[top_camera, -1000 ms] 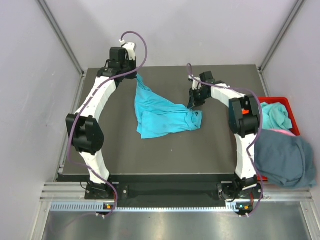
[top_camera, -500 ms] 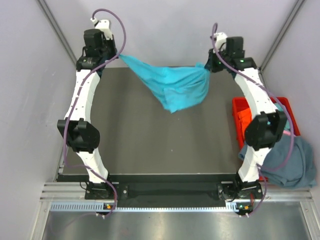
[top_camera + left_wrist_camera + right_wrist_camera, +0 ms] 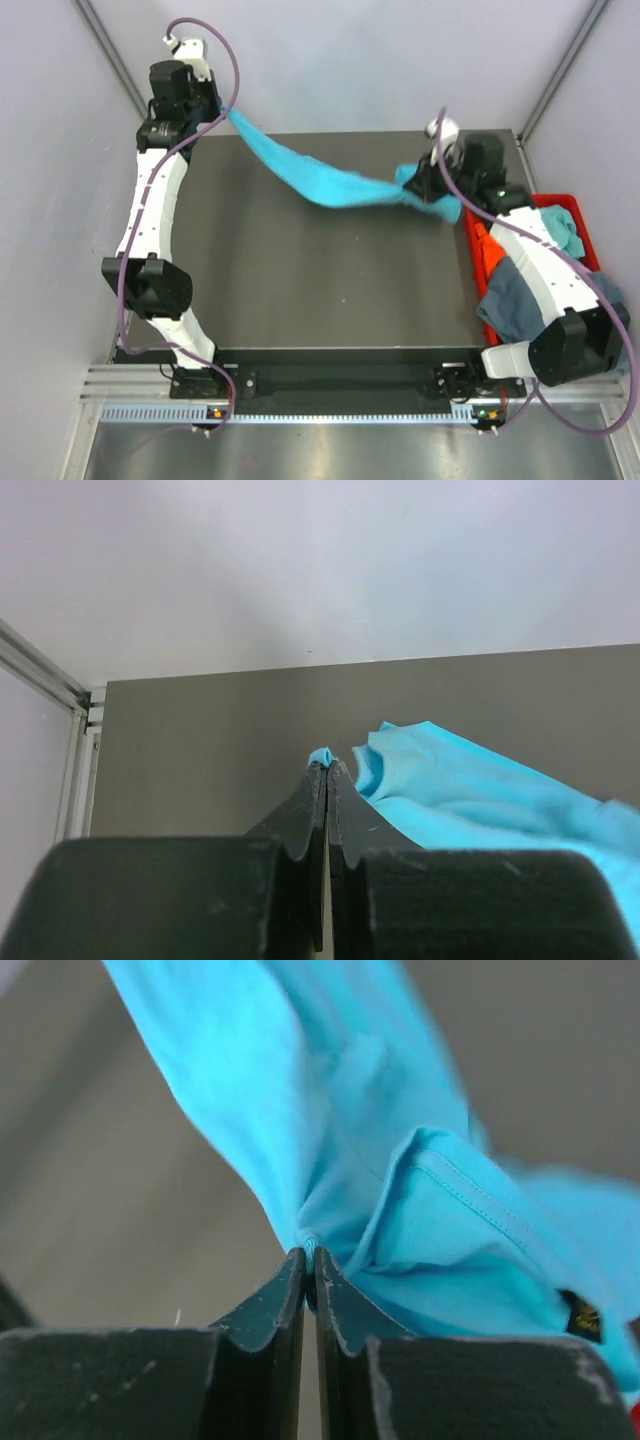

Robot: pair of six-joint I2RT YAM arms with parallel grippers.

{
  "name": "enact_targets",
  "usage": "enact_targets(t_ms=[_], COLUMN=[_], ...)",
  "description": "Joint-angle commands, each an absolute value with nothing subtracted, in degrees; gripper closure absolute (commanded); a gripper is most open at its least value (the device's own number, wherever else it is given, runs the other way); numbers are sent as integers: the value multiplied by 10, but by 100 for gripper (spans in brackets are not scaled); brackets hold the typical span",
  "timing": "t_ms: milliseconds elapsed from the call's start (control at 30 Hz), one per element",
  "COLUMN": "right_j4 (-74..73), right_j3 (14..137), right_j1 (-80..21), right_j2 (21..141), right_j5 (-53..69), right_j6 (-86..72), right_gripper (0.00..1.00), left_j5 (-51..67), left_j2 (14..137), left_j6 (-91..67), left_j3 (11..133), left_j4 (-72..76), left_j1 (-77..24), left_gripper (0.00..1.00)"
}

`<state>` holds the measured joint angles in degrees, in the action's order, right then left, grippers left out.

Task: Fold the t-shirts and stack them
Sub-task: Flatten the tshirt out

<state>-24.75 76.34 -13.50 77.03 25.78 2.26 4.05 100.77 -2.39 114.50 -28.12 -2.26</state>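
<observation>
1 turquoise t-shirt (image 3: 335, 188) hangs stretched, bunched into a narrow twisted band.

Pale lilac-grey wall panels (image 3: 400, 60) enclose a matte dark grey rectangular tabletop (image 3: 300, 290). Beyond its near edge lies what may be a brushed steel sheet (image 3: 330, 450).

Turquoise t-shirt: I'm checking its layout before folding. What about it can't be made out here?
Top view: the turquoise t-shirt is bunched into a strip; sleeves and collar indistinguishable.
Left wrist view: it runs off the right edge.
Right wrist view: blurred, cut off above and right.
</observation>
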Motion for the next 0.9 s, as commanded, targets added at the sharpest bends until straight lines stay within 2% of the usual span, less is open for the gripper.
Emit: enact_targets(t_ms=[0,33,67,100,167,300,400,433,633,733,867], right_j4=[-188,-187,-189,-191,-195,-201,-207,-210,-244,-251,-263], right_j3=[647,636,628,630,657,729,779,801,892,937,966], right_j1=[-152,-153,-153,-153,-153,-151,-150,-150,-149,-149,-148], right_j2=[740,738,739,742,760,806,860,892,1029,1072,1106], right_j5=[344,370,423,451,497,476,404,392,375,372,363], right_j6=[4,-13,-13,-14,-23,-33,-40,-40,-47,-54,-59], right_gripper=[91,83,67,34,30,14,14,14,20,21,21], left_j5=[47,47,49,53,60,71,88,89,75,40,61], left_j2=[990,990,991,991,990,988,965,942,847,826,815], left_j6=[-24,-25,-27,-30,-35,-43,-52,-54,-54,-40,-41], left_j3=[1138,1137,1137,1138,1137,1131,1051,988,794,799,831], left_j4=[-271,-273,-277,-280,-296,-360,-383,-384,-374,-395,-451], left_j1=[-13,-11,-10,-8,-5,-4,-4,-4,-4,-4,11], left_gripper=[100,100,100,100,100,100,100,100,99,100,100])
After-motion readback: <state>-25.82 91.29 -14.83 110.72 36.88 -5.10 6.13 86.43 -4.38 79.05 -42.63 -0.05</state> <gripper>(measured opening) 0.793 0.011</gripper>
